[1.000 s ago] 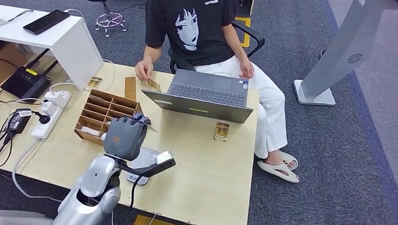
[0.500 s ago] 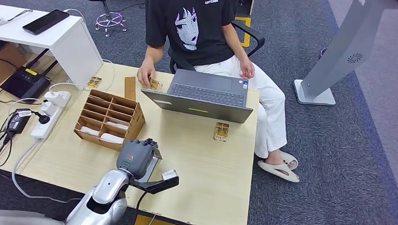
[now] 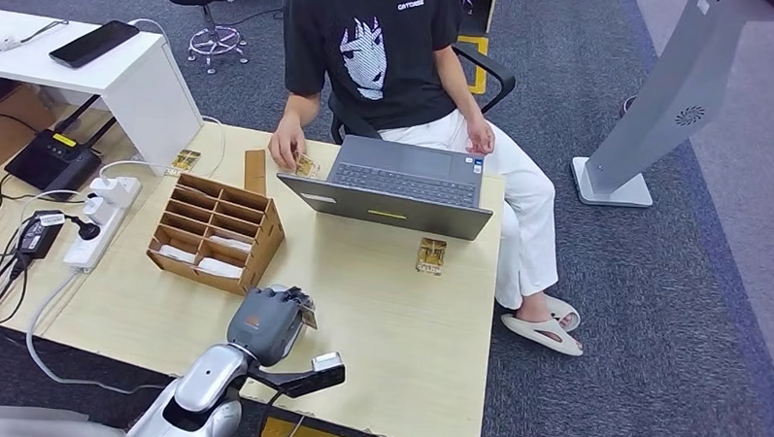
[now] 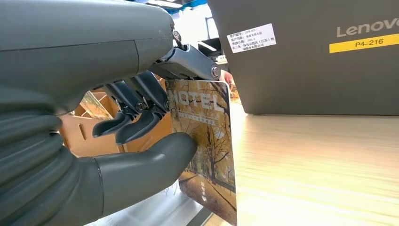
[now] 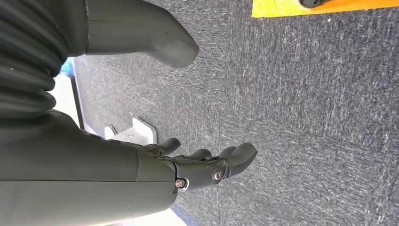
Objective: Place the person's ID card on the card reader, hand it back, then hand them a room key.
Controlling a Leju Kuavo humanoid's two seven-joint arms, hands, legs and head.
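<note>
- The left hand (image 3: pixel 268 323) sits low over the near edge of the desk (image 3: pixel 380 315), at about 7 o'clock in the head view, its silver arm coming up from below.
- Its fingers (image 4: pixel 141 125) and thick thumb are closed on a room key (image 4: pixel 207 146), a card printed with "HOTEL" over an autumn tree scene; the card stands roughly upright between thumb and fingers.
- In the head view a corner of that card (image 3: pixel 309 318) shows at the right side of the hand.
- The right hand (image 5: pixel 202 167) hangs over dark grey carpet (image 5: pixel 306 117), its fingers apart and lightly curled, holding nothing.
- A person (image 3: pixel 389 53) in a black printed shirt sits at 12 o'clock, across the desk.
- The person's hand (image 3: pixel 287 143) rests on the desk at 11 o'clock, touching a small card (image 3: pixel 305 165) just left of the laptop.
- An open grey laptop (image 3: pixel 394 185) stands at the far side, screen back toward the robot.
- Another card (image 3: pixel 430 256) lies flat on the desk near the laptop's front, at about 2 o'clock from the left hand.
- A cardboard organiser (image 3: pixel 217 234) with compartments sits at 9 o'clock, some slots holding pale cards.
</note>
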